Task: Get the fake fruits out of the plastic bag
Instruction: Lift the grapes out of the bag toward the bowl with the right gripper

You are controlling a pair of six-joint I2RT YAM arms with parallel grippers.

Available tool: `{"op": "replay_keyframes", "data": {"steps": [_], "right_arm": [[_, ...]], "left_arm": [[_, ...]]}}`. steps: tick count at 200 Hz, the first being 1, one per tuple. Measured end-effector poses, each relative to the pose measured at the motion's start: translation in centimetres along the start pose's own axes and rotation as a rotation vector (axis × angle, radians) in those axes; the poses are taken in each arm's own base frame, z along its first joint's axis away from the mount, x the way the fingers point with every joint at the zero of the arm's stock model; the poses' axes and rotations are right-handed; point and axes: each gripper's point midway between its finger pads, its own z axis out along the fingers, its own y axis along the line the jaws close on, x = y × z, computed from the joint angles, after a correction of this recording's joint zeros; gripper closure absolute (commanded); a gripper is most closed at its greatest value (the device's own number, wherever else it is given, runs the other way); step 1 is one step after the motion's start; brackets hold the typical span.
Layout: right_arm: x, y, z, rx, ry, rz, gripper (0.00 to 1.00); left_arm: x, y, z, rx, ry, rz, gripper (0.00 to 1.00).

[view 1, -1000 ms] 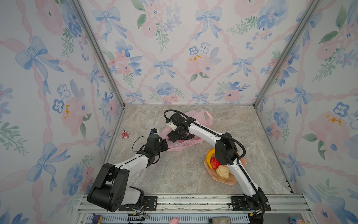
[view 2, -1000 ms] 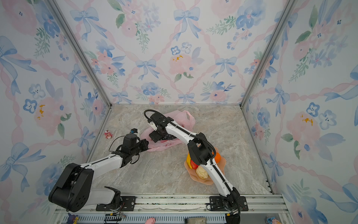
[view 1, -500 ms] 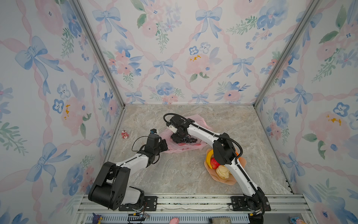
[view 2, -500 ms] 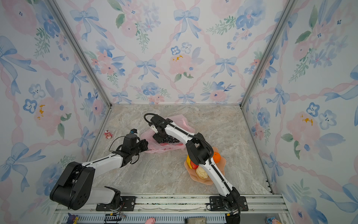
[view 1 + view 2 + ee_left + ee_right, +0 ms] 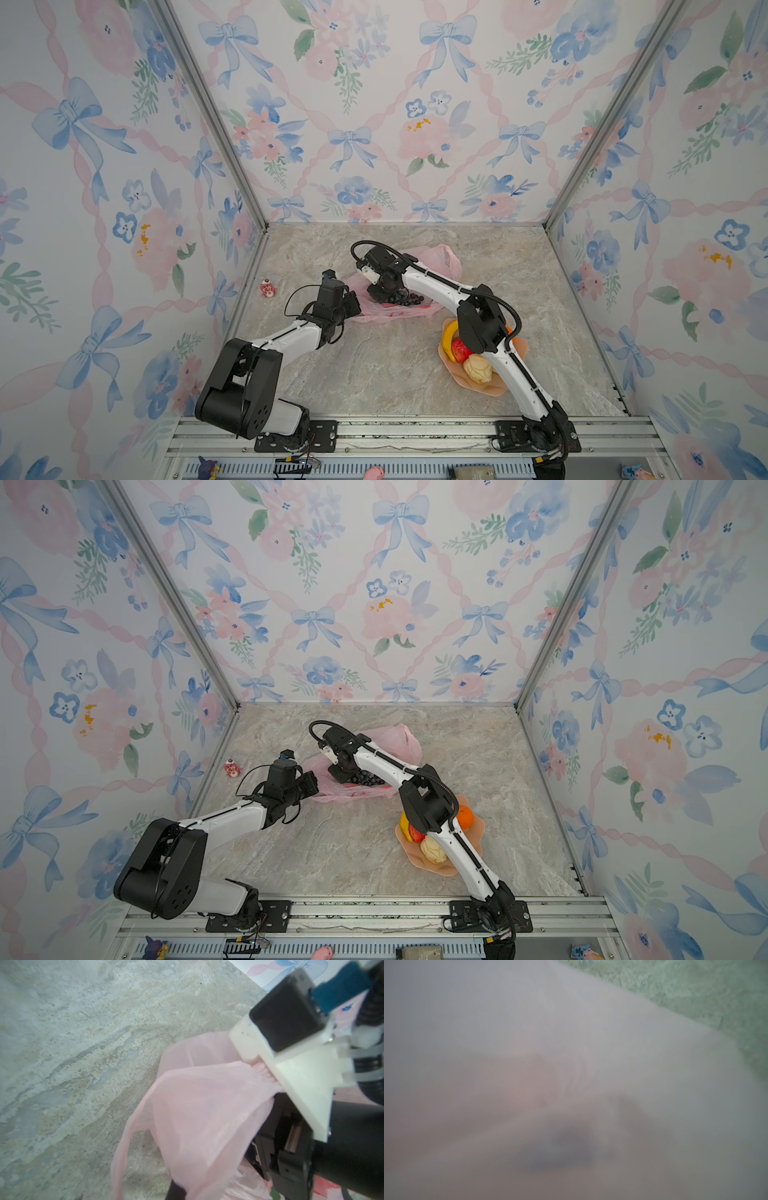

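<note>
Nearest us, the peach plate (image 5: 494, 388) carries a banana (image 5: 446, 336), a red fruit (image 5: 457, 349), a pale pear (image 5: 477, 369) and 1 orange (image 5: 464, 816). Beyond it, our left end effector (image 5: 355, 302) is clamped tight on the rim of the plastic bag (image 5: 399, 313), which lies on the tabletop (image 5: 374, 374). Our right end effector (image 5: 384, 296) reaches inside at the grape bunch (image 5: 404, 298); we cannot tell its grip. Next, we judge, it must secure the grapes and lift them clear of the film.
</note>
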Motion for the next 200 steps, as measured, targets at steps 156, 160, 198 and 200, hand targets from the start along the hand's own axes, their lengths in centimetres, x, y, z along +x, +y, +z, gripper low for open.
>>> {"op": "replay_keyframes", "data": {"steps": [156,160,198,200], "right_arm": [[-0.7,1.7,-5.7,-0.08,-0.169,-0.066,0.63],[-0.7,1.8,-5.8,-0.083,-0.17,-0.066,0.63],[-0.7,2.2,-7.0,-0.103,-0.203,-0.07,0.63],[-0.7,2.2,-7.1,-0.104,-0.206,-0.07,0.63]], "left_arm": [[-4.5,6.6,0.7,-0.252,-0.067,-0.184,1.0],[-4.6,6.9,0.7,-0.26,-0.071,-0.194,1.0],[-4.3,8.8,0.3,-0.319,-0.092,-0.242,1.0],[-4.3,8.9,0.3,-0.321,-0.092,-0.245,1.0]]}}
